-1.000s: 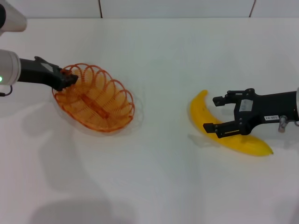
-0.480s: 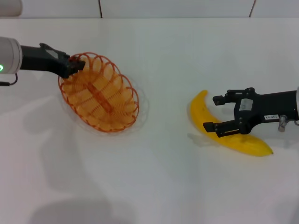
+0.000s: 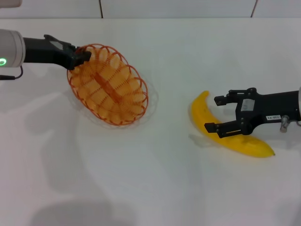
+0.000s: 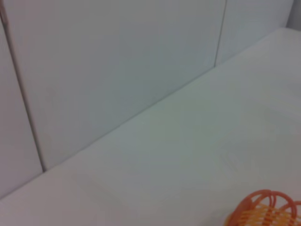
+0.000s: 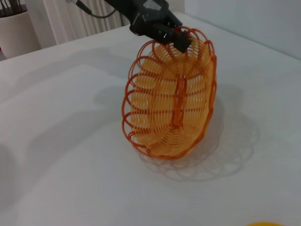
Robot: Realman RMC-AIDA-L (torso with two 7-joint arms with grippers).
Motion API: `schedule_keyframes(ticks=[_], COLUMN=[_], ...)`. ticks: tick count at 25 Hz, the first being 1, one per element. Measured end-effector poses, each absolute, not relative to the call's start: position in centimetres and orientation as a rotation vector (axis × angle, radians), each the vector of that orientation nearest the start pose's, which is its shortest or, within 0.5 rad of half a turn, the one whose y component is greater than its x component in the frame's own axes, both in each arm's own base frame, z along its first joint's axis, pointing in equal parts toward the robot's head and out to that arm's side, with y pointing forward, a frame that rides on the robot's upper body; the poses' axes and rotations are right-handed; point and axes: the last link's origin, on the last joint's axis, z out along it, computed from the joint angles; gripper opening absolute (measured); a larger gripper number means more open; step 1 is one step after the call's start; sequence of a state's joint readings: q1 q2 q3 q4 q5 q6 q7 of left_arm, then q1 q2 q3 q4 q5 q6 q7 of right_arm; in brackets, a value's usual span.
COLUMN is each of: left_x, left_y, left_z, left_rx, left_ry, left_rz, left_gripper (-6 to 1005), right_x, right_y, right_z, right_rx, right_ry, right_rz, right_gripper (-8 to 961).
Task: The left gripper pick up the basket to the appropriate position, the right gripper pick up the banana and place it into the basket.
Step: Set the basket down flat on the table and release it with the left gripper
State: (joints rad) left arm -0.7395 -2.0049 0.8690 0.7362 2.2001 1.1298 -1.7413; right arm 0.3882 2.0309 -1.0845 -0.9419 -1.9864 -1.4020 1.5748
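Half the job remains, by your view: the left gripper [image 3: 83, 55] is clamped on the rim of the basket [image 3: 109, 84], holding it tilted and lifted off the table [image 3: 155, 188], not yet set down. Your right gripper [image 3: 220, 114] stands wide open above the banana [image 3: 225, 134], which lies ungrasped, well apart from the basket.

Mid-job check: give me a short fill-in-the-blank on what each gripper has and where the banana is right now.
1. The left gripper is clamped on the basket's ____.
2. The basket hangs tilted, lifted off the ____.
3. The banana lies on the table, not yet in the ____.
4. The right gripper's fingers are ____ above the banana.

Missing words: rim; table; basket; open
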Motion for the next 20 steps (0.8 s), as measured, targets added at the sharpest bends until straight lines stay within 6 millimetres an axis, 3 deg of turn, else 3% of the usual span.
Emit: schedule_keyframes(ticks=[11,20], left_x=[-23.3,-24.7], left_y=[43.2,42.9], left_z=[2.8,3.0], left_rx=[-2.504,-2.447], left_ry=[-0.652,-0.681], left_rz=[-0.222,-0.254], left_gripper=[141,141], right_x=[27.0,26.9], right_y=[32.8,32.9], right_z=[0.7,0.7], right_rx=[-2.792,-2.795], right_ry=[0.555,0.548], right_rz=[0.271,0.265], right_gripper=[894,893])
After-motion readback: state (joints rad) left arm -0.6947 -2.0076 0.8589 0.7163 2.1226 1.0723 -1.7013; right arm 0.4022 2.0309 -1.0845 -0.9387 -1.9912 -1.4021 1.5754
